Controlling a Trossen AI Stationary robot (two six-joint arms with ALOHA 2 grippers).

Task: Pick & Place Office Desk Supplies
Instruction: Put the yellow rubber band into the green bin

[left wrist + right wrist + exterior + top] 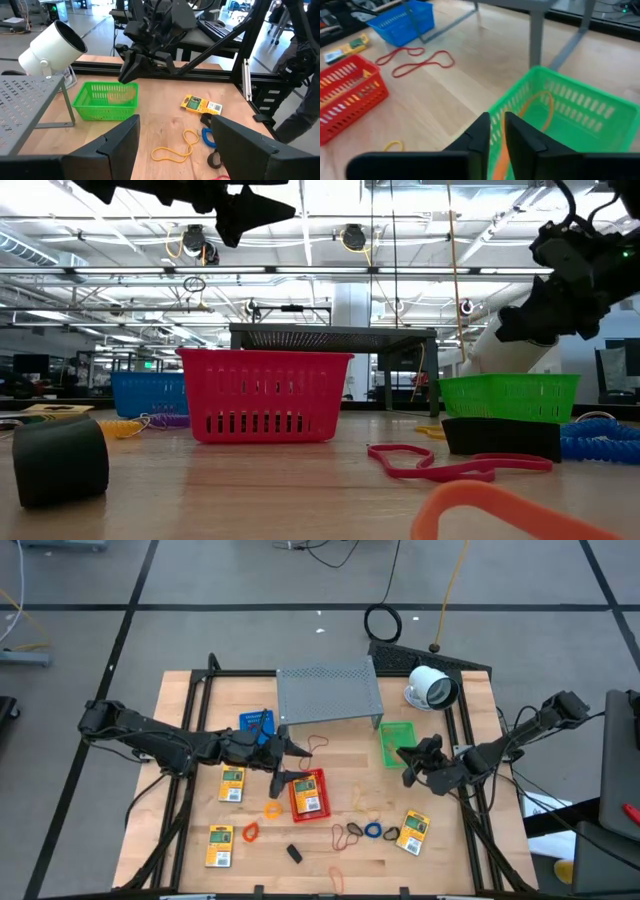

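Right gripper (492, 131) sits over the near rim of the green basket (580, 107), fingers only a narrow slit apart. An orange rubber band (540, 111) runs from between the fingertips down into the basket; whether the pads actually pinch it cannot be told.

Left gripper (172, 135) is raised over the table centre, beside the red basket (308, 794), jaws spread wide with nothing between them.

Around the green basket: the grey perforated shelf (329, 693) stands just beside it, and the white round device (431, 688) is behind it at the table corner. The blue basket (257, 724) is by the shelf's other end, with a red band loop (422, 62) on the wood next to it.

Yellow packets with green labels lie flat and well apart: one near the right arm (414, 830), two on the left side (232, 783) (220, 845). Label text is too small to read.

Loose loops, blue (373, 831) and brown (354, 830) among them, lie in a row near the front edge, a yellow one (175, 148) further in, and a small black piece (295, 853) is near the front edge.
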